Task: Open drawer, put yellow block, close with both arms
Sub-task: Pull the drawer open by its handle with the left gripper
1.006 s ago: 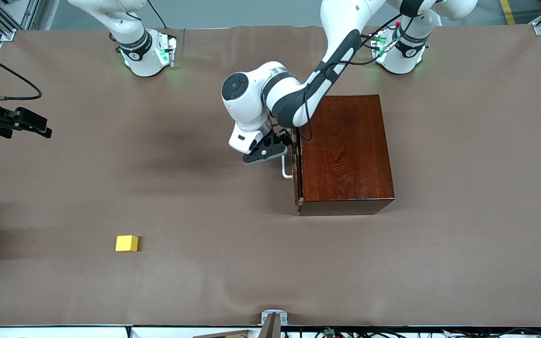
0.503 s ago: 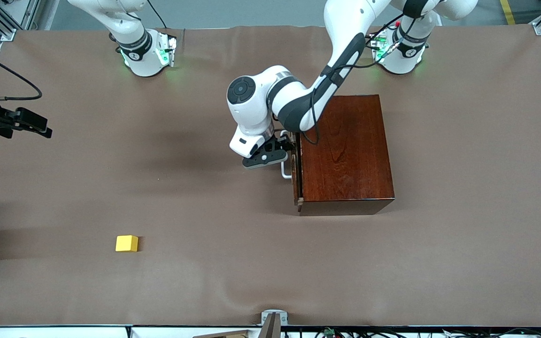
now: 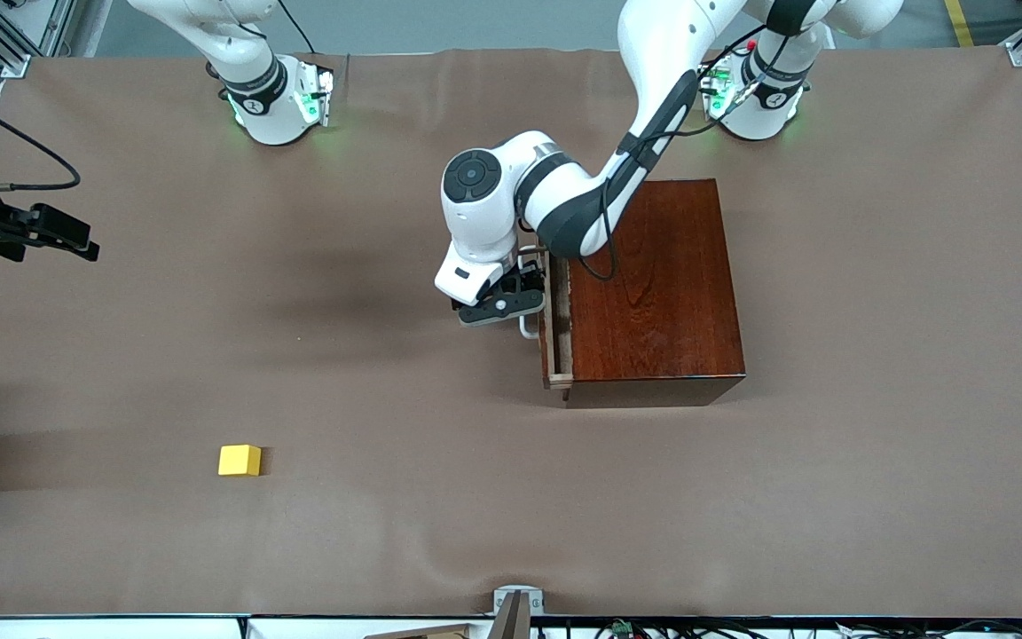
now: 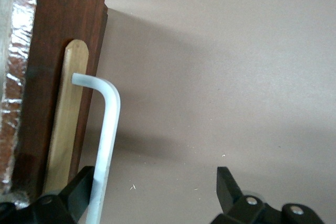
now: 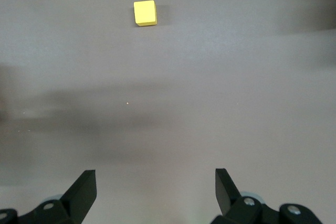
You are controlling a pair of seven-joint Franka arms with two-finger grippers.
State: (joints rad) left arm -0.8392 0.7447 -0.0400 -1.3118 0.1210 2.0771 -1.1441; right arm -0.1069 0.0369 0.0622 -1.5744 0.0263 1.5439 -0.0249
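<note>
The drawer (image 3: 552, 342) of the mahogany box (image 3: 653, 284) stands slightly pulled out, a strip of pale wood lining showing. Its white loop handle (image 3: 529, 330) (image 4: 107, 129) lies between the fingers of my left gripper (image 3: 504, 304) (image 4: 155, 187), which is open; the handle rests against one finger (image 4: 79, 190). The yellow block (image 3: 239, 460) (image 5: 145, 12) sits on the table toward the right arm's end, nearer the front camera than the box. My right gripper (image 3: 72, 238) (image 5: 155, 184) hangs open and holds nothing, in the air over the right arm's end of the table.
A brown mat (image 3: 387, 399) covers the table. The two arm bases (image 3: 276, 98) (image 3: 755, 98) stand at the table's edge farthest from the front camera. A metal bracket (image 3: 518, 603) sits at the edge nearest that camera.
The drawer has slid out a little toward the right arm's end, with the left gripper moving that way at the handle. The right gripper and the yellow block have not moved.
</note>
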